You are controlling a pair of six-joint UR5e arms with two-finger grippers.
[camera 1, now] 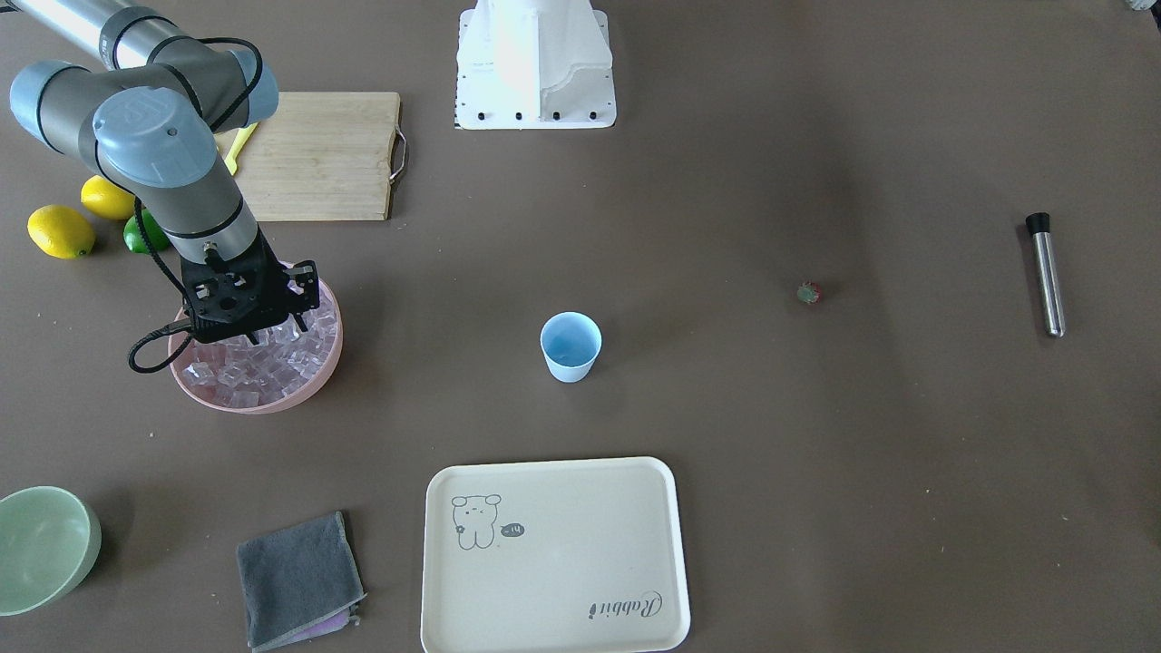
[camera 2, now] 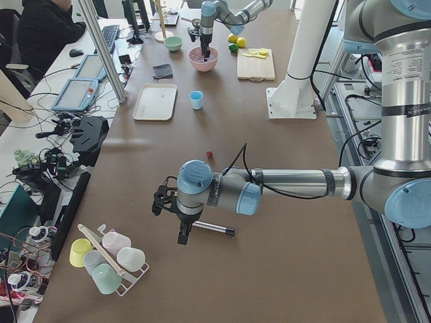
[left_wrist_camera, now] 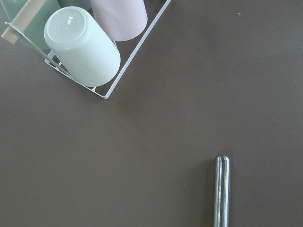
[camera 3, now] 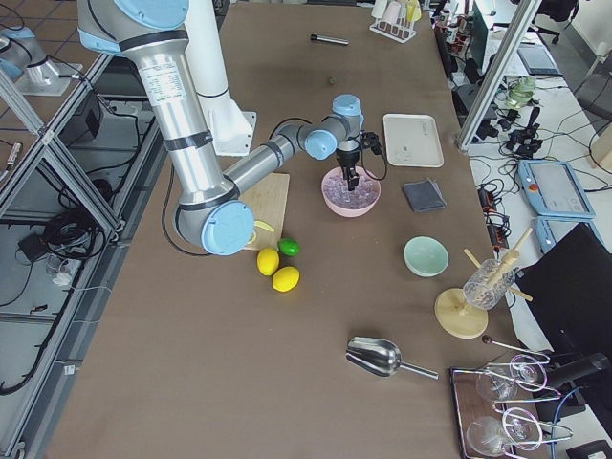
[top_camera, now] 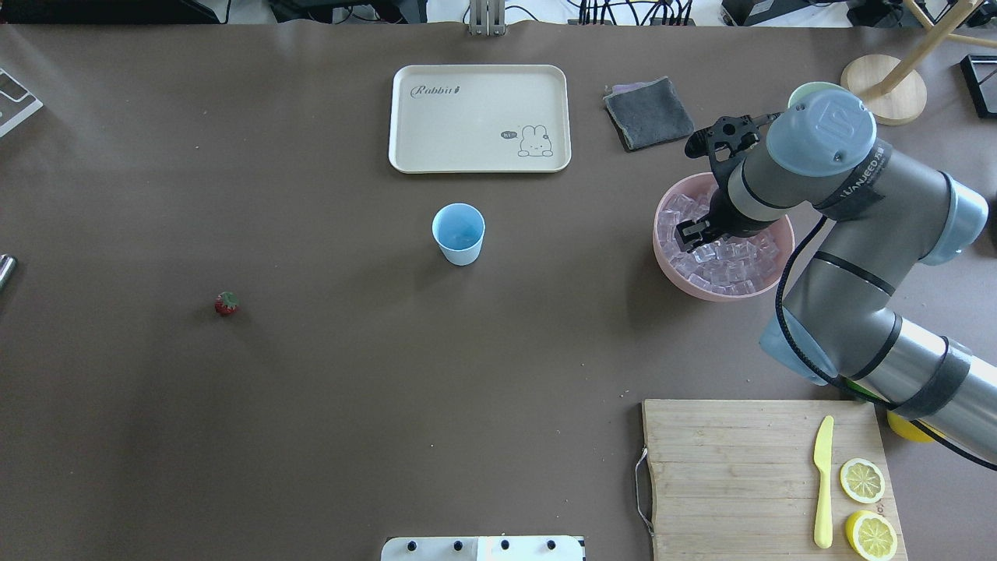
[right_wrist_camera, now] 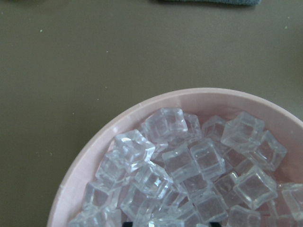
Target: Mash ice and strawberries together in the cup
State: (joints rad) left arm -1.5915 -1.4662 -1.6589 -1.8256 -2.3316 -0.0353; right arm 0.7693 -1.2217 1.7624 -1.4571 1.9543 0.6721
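Right claw [top_camera: 692,234] hung spread, tips down among ice [right_wrist_camera: 189,165] in pink bowl [right_wrist_camera: 94,156], desk [top_camera: 311,389] right. Cup [top_camera: 458,234] stood mid-desk, apparently empty; strawberry [top_camera: 227,303] lay left. Best to pinch one top cube squarely. Left claw [camera 2: 183,235]: empty; whether open or closed, cannot tell.

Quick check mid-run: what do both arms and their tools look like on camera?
The right arm and left arm are silver-grey tubes with light blue joint caps. One cap on the right arm bears an embossed logo, and a black band carries white lettering. A black cable runs outside each arm to the wrist. The right tool and left tool are both black.
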